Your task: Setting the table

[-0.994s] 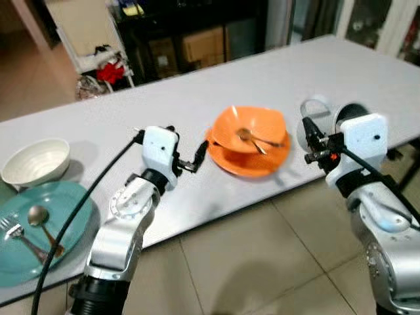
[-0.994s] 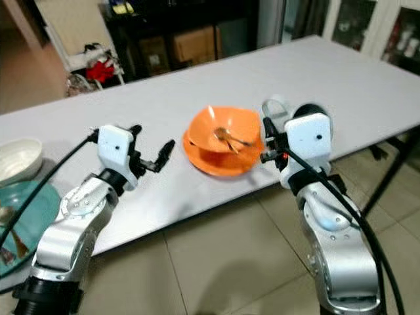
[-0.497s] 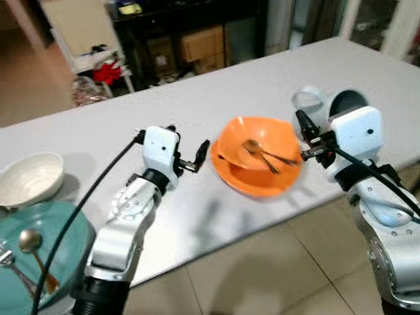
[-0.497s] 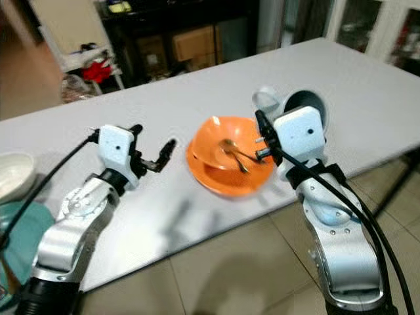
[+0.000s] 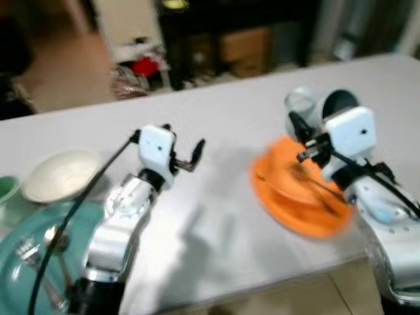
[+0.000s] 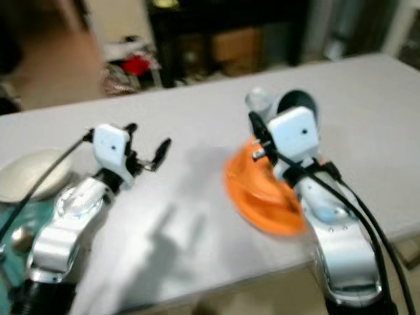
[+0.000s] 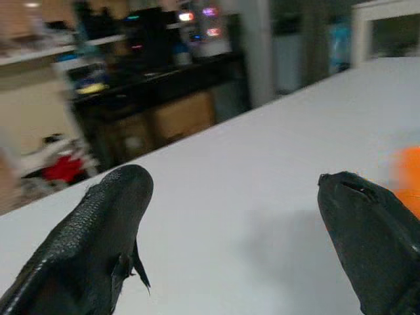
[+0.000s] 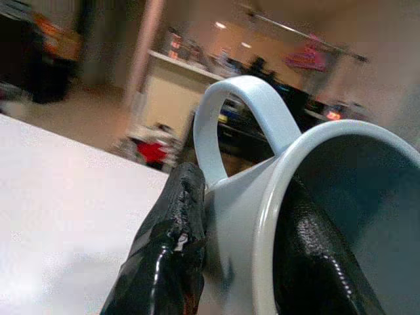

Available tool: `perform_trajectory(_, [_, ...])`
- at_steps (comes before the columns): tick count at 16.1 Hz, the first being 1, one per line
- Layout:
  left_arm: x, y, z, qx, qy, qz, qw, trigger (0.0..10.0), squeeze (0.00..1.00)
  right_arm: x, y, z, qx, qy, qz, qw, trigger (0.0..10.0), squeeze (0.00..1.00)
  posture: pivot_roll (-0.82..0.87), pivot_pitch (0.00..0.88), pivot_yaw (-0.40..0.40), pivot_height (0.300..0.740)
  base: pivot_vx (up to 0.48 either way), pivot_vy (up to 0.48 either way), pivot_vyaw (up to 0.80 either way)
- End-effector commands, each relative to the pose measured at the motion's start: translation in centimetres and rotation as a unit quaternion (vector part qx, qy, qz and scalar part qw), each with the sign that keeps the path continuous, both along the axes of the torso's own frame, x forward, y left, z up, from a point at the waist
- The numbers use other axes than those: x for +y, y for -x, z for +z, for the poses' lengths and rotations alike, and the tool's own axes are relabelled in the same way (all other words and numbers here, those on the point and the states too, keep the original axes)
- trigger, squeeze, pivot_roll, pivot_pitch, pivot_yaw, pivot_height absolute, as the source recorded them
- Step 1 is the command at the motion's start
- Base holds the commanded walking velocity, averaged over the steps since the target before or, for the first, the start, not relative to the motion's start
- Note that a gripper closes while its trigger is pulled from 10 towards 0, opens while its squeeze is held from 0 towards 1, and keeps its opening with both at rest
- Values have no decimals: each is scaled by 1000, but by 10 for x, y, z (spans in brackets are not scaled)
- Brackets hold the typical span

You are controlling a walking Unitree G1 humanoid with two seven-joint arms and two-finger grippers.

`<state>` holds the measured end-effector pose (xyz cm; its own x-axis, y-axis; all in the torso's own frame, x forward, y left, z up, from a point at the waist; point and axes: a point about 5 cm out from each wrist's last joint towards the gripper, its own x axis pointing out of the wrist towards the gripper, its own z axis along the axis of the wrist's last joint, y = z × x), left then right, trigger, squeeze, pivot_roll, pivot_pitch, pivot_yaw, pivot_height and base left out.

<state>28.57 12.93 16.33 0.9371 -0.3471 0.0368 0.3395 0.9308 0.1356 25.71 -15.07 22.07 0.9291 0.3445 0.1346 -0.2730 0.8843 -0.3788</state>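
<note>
Mug point(image 8: 275, 197) gripped by its wall in the right gripper point(image 5: 298, 134)
It hangs above the orange plate point(image 5: 295, 197); left gripper point(image 5: 190, 154) gapes empty over the tabletop point(image 5: 216, 230).

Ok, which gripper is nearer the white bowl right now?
Left. The left gripper hovers open over the table, to the right of the white bowl with bare tabletop between them. The right gripper is far across, above the orange plate, holding the mug.

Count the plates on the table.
2: an orange plate under the right arm, near the table's front edge, and a teal plate at far left, partly cut off. More may lie outside the frame.
</note>
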Motion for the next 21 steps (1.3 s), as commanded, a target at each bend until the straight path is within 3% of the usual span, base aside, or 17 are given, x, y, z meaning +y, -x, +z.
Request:
perform_trajectory(1, [1,-1,0,2,-3,0,1000,10000,0,0,0,3,-9,5,2,1000,10000,0,-45,0,86,740,326,0,0])
perform_trajectory(7, [-7,2,-1,8,-17,-38,999,10000,0,-7,-8,2,22,3,15,1000,10000,0,-44,0,89,740,93,0,0])
perform_trajectory(9, [-4,0,3,5,-34,-43,999,10000,0,-8,-22,4,46,12,62,997,10000,0,-46,0,95,740,0,0,0])
perform_trajectory(10, [-1,-1,4,5,-44,-48,998,10000,0,-8,-36,8,53,28,94,994,10000,0,-46,0,99,740,0,0,0])
perform_trajectory(14, [3,-1,5,13,-68,-62,996,10000,0,-9,-69,5,76,73,140,984,10000,0,-33,0,105,740,0,0,0])
perform_trajectory(17, [7,2,7,22,-96,-87,991,10000,0,-2,-98,-3,123,115,204,964,10000,0,-10,0,99,740,0,0,0])
perform_trajectory(18, [6,10,6,48,-106,-134,984,10000,0,5,-108,-7,154,148,252,944,10000,0,15,0,87,740,0,0,0])
perform_trajectory(21, [1,31,1,105,-97,-219,965,10000,0,9,-116,-17,203,198,292,914,10000,0,25,0,90,740,0,0,0])
